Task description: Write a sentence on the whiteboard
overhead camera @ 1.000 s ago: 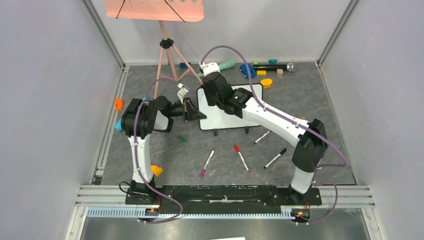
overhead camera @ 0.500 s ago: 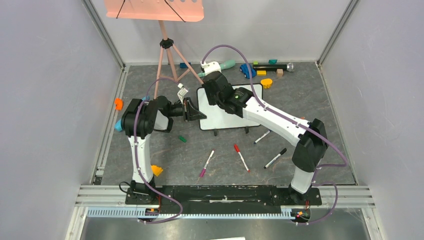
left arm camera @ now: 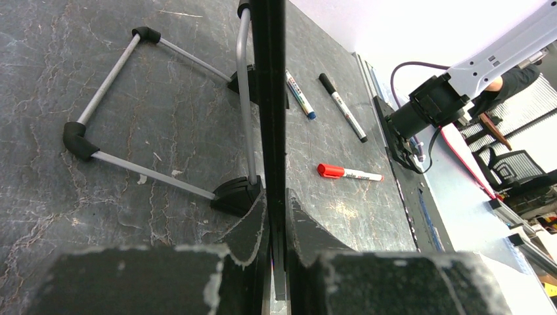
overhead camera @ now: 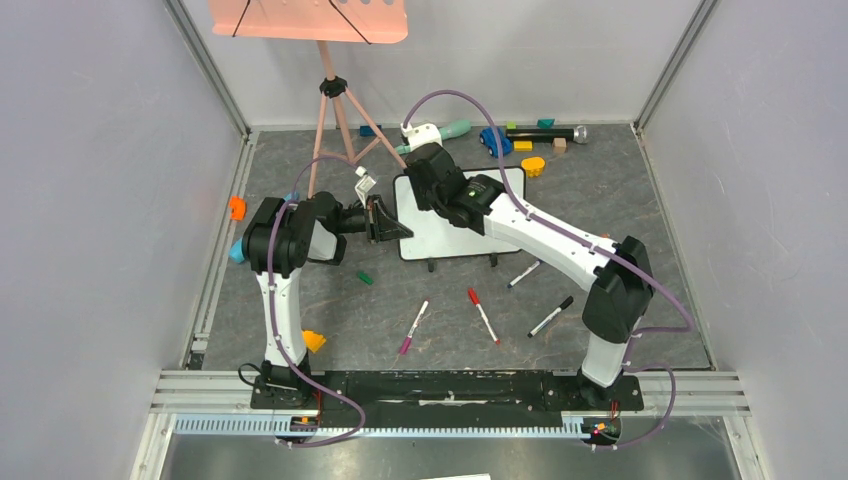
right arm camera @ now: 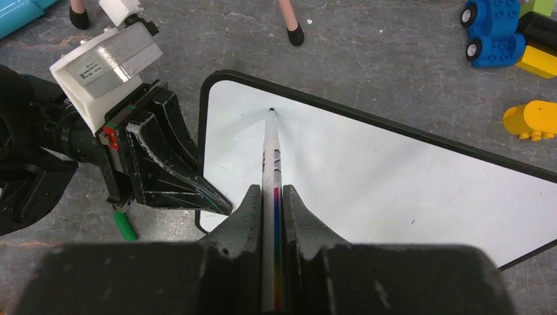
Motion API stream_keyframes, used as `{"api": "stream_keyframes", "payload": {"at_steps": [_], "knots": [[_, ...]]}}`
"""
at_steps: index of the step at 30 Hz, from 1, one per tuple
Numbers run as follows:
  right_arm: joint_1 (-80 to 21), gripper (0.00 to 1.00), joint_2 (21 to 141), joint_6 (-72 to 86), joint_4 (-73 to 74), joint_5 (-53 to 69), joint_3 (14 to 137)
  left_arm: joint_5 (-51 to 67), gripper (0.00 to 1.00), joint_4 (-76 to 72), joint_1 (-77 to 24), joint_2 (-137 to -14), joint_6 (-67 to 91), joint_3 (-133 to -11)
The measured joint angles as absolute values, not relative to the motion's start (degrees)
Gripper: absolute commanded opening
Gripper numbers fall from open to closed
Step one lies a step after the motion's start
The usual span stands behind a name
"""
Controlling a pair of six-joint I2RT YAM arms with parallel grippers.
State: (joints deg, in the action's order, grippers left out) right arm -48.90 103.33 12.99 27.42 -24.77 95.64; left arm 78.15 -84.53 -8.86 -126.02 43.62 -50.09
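The whiteboard [overhead camera: 440, 240] stands tilted on its black feet in the middle of the table. Its white face [right arm camera: 394, 177] shows no writing, so the sentence is not in view. My left gripper [overhead camera: 392, 228] is shut on the board's left edge, which appears as a dark strip [left arm camera: 269, 98] between the fingers [left arm camera: 276, 216]. My right gripper [overhead camera: 420, 168] is shut [right arm camera: 274, 197] on a white marker [right arm camera: 271, 151]. The marker's green tip is at the board's upper left corner. I cannot tell if the tip touches the surface.
Loose markers lie in front of the board: red [overhead camera: 483, 315], magenta [overhead camera: 413, 327], black [overhead camera: 550, 316] and blue [overhead camera: 522, 274]. A green cap [overhead camera: 365, 277] lies near the left arm. The salmon-pink tray on its tripod [overhead camera: 308, 20] stands back left. Toys [overhead camera: 520, 140] lie along the back.
My right gripper with the marker has shifted very slightly over the board's upper left corner. The left arm and the board have not moved.
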Motion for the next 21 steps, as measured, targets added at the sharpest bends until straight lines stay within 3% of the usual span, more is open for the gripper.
{"api": "stream_keyframes", "payload": {"at_steps": [21], "knots": [[-48.95, 0.0, 104.75, 11.94, 26.48, -23.38, 96.23, 77.95, 0.02, -83.42, -8.86, -126.02, 43.64, -50.09]]}}
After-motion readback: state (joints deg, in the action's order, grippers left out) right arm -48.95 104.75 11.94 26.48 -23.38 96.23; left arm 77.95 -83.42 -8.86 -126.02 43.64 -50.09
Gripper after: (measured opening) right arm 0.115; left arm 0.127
